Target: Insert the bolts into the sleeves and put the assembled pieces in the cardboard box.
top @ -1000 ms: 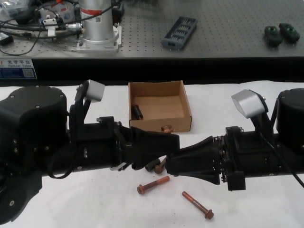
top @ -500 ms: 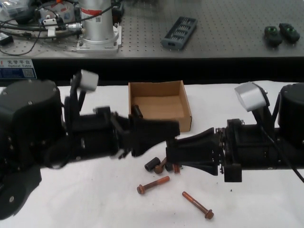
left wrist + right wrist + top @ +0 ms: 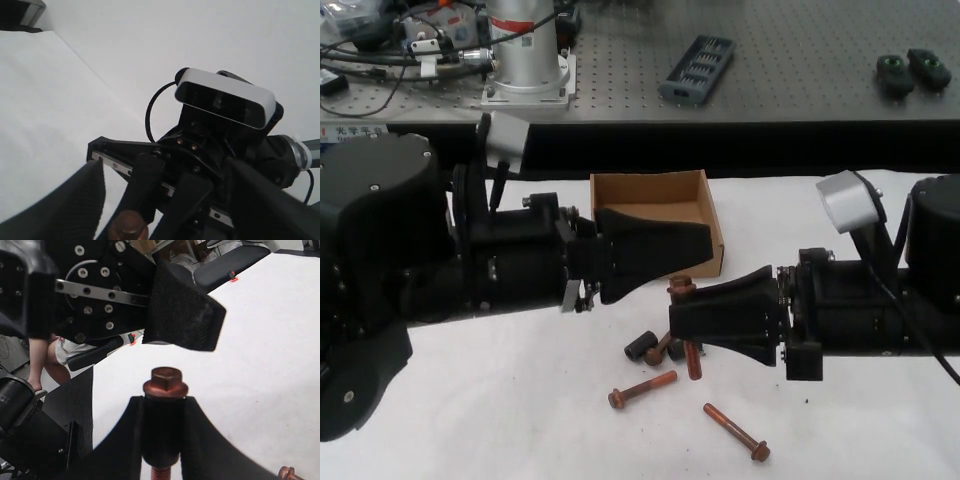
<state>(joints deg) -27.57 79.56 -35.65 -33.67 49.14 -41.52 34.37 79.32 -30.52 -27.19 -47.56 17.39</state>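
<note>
Lying nearest on the white cloth [image 3: 500,420], a loose bolt [image 3: 736,431] sits at 5 o'clock from the held bolt [image 3: 681,288], and a second loose bolt [image 3: 643,388] sits at 7 o'clock. Just beyond them, at about 8 o'clock, a black sleeve [image 3: 640,347] lies against a third bolt [image 3: 659,349]. The right gripper [image 3: 678,322] comes in from 3 o'clock with its jaws clamped on the held bolt. That bolt stands upright, hex head up and threaded end pointing down. The left gripper [image 3: 702,250] hangs at about 11 o'clock, just beyond the bolt's head, with its jaws wide apart. Farther off at 12 o'clock, the cardboard box [image 3: 712,225] stands open side up, its front wall partly behind the left gripper. Beyond it, a ribbed block [image 3: 698,66] lies on the perforated bench [image 3: 790,60].
</note>
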